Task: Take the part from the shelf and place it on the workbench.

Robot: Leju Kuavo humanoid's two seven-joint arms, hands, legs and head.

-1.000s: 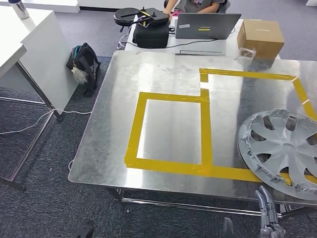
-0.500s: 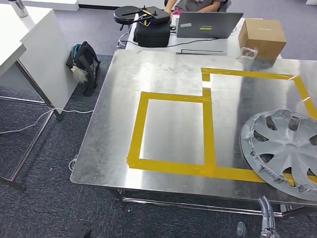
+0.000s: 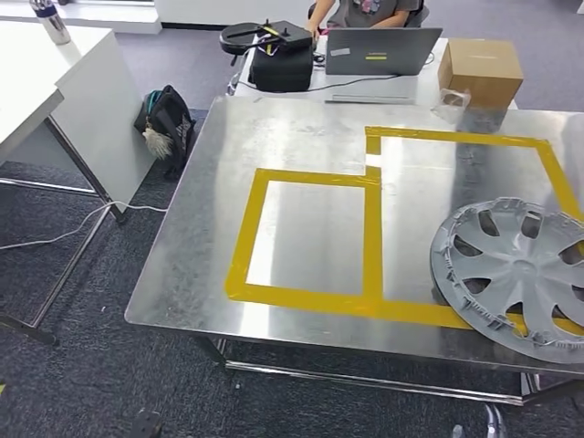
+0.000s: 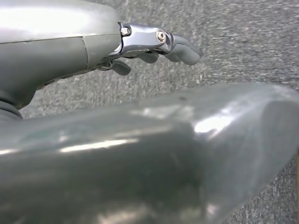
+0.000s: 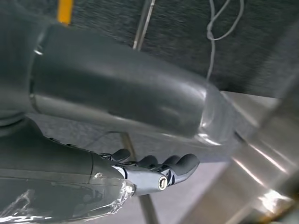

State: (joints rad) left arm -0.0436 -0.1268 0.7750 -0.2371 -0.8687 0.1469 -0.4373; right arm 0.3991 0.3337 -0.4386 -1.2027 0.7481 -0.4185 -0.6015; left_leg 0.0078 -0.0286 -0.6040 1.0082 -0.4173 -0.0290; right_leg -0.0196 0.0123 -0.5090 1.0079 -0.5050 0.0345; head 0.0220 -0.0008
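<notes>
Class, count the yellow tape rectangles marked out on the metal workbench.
2: a smaller rectangle near the middle of the workbench, and a larger rectangle adjoining it, partly covered by the hubcap.

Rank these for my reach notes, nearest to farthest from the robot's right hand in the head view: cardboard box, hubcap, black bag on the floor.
From the right hand, low right:
1. Hubcap, near right workbench edge.
2. Cardboard box, far right.
3. Black bag, far left floor.

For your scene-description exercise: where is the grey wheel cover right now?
In the head view, the grey wheel cover lies flat at the right near corner of the metal workbench, overlapping the yellow tape outline, well nearer than the cardboard box.
</notes>
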